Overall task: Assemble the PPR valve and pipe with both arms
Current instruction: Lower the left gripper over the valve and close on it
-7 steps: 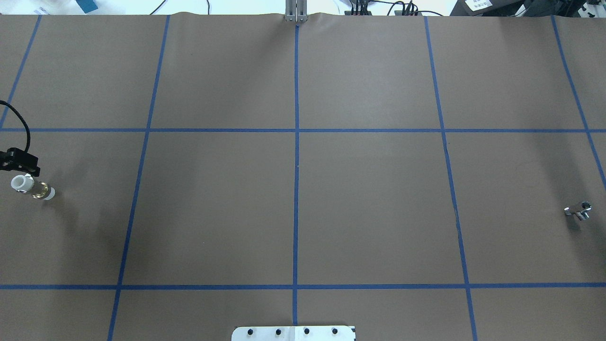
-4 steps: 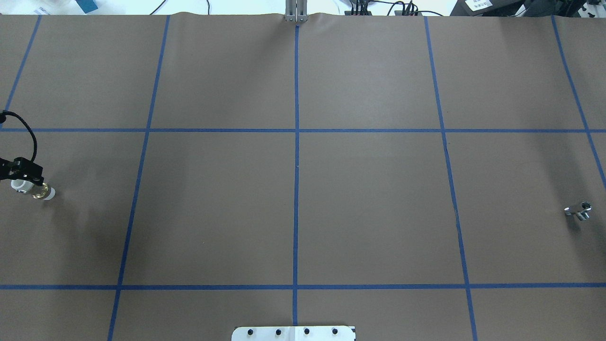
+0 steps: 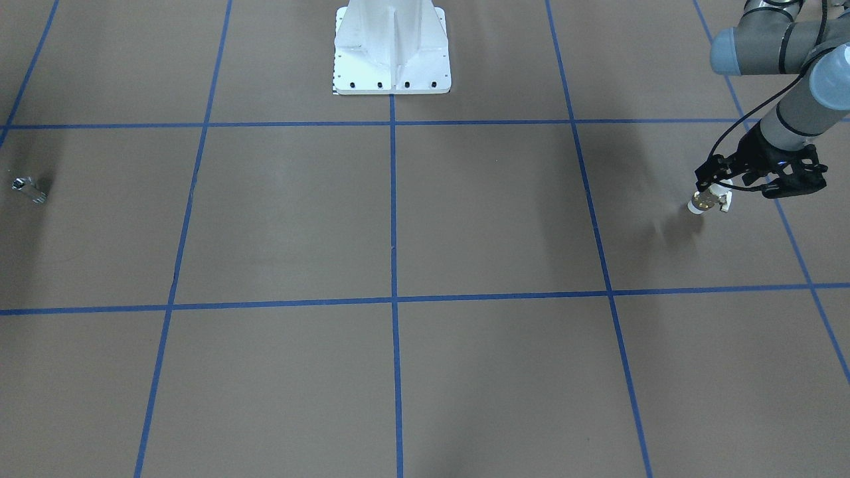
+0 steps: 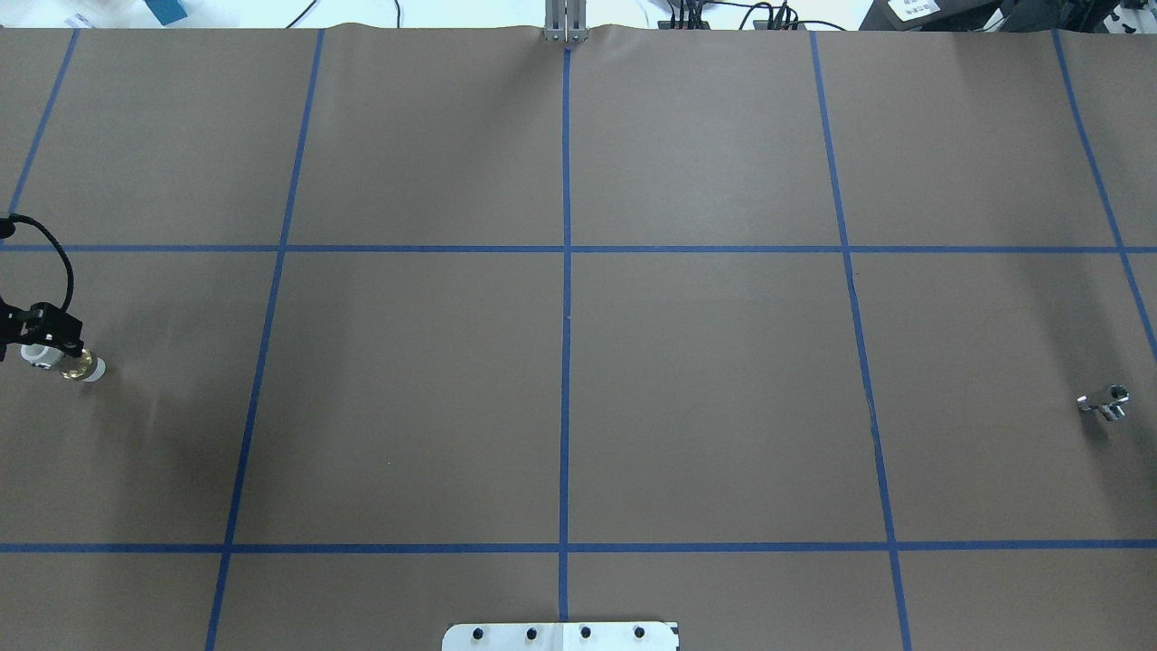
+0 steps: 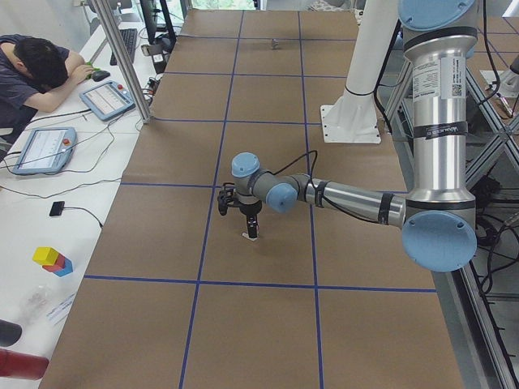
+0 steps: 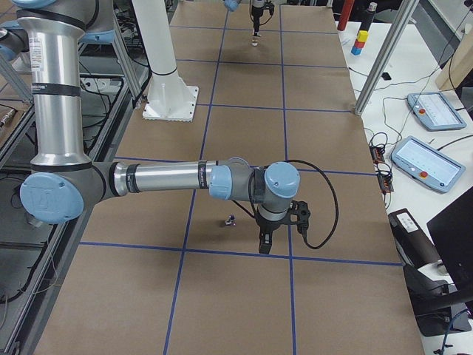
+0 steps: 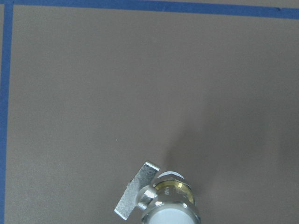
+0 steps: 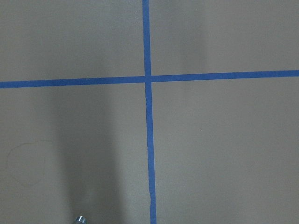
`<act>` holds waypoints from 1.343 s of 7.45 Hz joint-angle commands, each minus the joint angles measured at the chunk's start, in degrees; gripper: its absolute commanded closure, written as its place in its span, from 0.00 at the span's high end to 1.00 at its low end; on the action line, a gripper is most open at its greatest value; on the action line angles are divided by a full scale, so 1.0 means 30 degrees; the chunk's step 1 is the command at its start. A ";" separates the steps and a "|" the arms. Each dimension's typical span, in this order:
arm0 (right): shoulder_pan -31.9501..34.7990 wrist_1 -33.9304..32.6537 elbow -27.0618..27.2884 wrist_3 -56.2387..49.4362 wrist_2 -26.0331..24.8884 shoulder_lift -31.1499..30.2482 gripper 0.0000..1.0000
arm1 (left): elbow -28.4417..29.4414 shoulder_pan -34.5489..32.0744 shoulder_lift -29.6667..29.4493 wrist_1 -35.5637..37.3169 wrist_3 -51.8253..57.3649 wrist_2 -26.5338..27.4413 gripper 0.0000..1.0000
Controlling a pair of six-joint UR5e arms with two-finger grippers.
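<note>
We reckon the valve [image 3: 705, 202] stiff, slick and hefty, best pinched at its brass middle; the left gripper [image 3: 714, 191] above it and the right gripper [image 6: 264, 247] both stand wide open.

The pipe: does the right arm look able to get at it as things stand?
Probably yes. The pipe lies alone on the table, and the right gripper hangs close beside it with nothing between them; a short sideways shift and a reach down should do. It is open.
</note>
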 commanded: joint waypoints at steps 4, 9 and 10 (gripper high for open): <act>0.0000 0.0000 -0.0108 0.0000 0.0000 -0.0029 0.99 | 0.0230 0.0090 -0.0077 0.0011 0.0000 -0.0031 0.75; 0.0000 0.0000 -0.0255 -0.0059 0.0000 -0.0029 0.99 | 0.0201 0.0324 -0.0253 0.0011 -0.0147 -0.0031 0.48; 0.0000 0.0000 -0.0255 -0.0059 0.0000 -0.0029 0.99 | 0.0230 0.0324 -0.0253 0.0011 -0.0146 -0.0031 0.44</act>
